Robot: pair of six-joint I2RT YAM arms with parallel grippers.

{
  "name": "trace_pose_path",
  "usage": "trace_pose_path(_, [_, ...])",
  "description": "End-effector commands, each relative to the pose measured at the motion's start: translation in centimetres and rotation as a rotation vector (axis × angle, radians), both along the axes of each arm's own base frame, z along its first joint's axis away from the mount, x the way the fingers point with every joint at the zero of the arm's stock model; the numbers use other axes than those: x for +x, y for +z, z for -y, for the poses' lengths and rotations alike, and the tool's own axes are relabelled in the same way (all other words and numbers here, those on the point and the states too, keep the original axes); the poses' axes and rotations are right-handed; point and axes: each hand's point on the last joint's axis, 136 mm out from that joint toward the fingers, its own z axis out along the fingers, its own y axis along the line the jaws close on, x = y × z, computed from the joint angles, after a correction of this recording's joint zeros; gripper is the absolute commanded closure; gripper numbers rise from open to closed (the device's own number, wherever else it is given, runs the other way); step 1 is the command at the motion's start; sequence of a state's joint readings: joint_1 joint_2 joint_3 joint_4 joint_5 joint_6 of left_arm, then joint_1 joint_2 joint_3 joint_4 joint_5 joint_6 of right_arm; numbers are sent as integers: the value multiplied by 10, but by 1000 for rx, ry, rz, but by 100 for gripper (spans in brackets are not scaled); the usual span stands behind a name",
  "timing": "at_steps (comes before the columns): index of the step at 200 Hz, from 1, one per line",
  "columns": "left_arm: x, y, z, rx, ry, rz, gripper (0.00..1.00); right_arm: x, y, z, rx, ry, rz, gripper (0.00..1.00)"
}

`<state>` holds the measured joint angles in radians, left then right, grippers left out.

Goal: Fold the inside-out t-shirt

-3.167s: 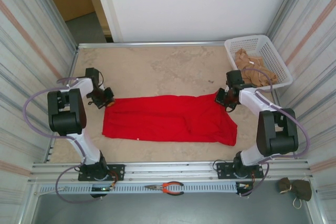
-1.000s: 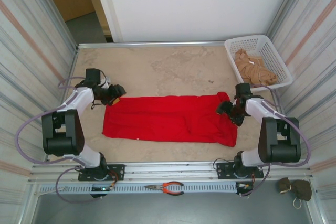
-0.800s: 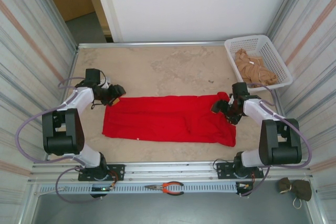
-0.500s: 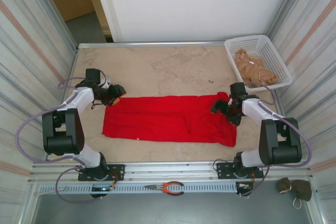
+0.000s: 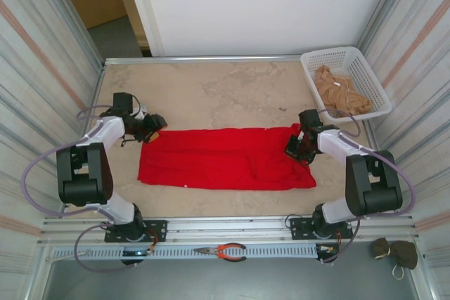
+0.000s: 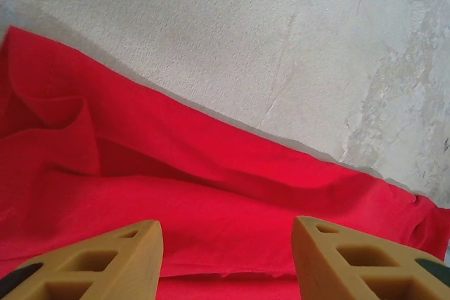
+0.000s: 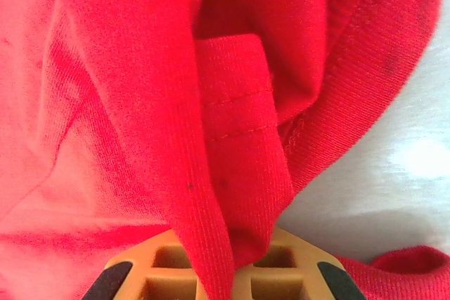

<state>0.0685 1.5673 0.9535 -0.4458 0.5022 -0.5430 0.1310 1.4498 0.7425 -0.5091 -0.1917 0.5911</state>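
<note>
The inside-out t-shirt (image 5: 225, 158) lies flat across the middle of the table (image 5: 232, 89) as a long red band running left to right. It looks doubled lengthwise once, though the layers cannot be counted from above. About midway along the band's right end the right gripper (image 5: 297, 147) is clamped on a bunched fold of hem, the cloth pinched between its jaws. At the far left corner the left gripper (image 5: 153, 128) hovers with its jaws apart, red cloth beneath them but nothing held. So I judge the job roughly midway: one end is secured and the other not yet taken, and the crosswise folds that would bring the band into a compact square are left to do.
</note>
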Motion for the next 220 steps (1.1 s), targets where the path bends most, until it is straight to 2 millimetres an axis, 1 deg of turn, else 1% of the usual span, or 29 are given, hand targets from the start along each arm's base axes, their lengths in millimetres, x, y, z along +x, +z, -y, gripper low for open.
trace_pose_path(1, [-8,1,2,-10,-17,-12,48,3,20,32,-37,-70,6,100])
trace_pose_path(18, [-14,1,8,-8,-25,-11,49,4,28,50,-38,-109,8,100])
trace_pose_path(35, [-16,0,16,-13,-39,-7,49,11,35,50,-12,-95,23,100])
trace_pose_path(53, [-16,-3,26,-15,-59,-7,49,18,39,40,15,-68,26,100])
trace_pose_path(87, [-13,-8,46,-10,-111,-4,48,22,45,21,-5,-10,22,100])
trace_pose_path(99, [-13,-12,49,-2,-120,-9,48,23,50,13,-5,7,25,100])
trace_pose_path(113, [-14,-21,50,8,-121,-34,48,23,57,1,-14,32,31,100])
trace_pose_path(141, [-15,-38,50,23,-120,-78,48,26,83,-33,-30,94,76,100])
trace_pose_path(169, [-15,-50,52,39,-132,-108,49,26,109,-79,-46,171,124,100])
trace_pose_path(189, [-16,-58,57,47,-147,-130,49,23,119,-118,-53,220,145,100])
trace_pose_path(220, [-20,-67,61,48,-156,-149,49,17,126,-172,-60,241,175,100])
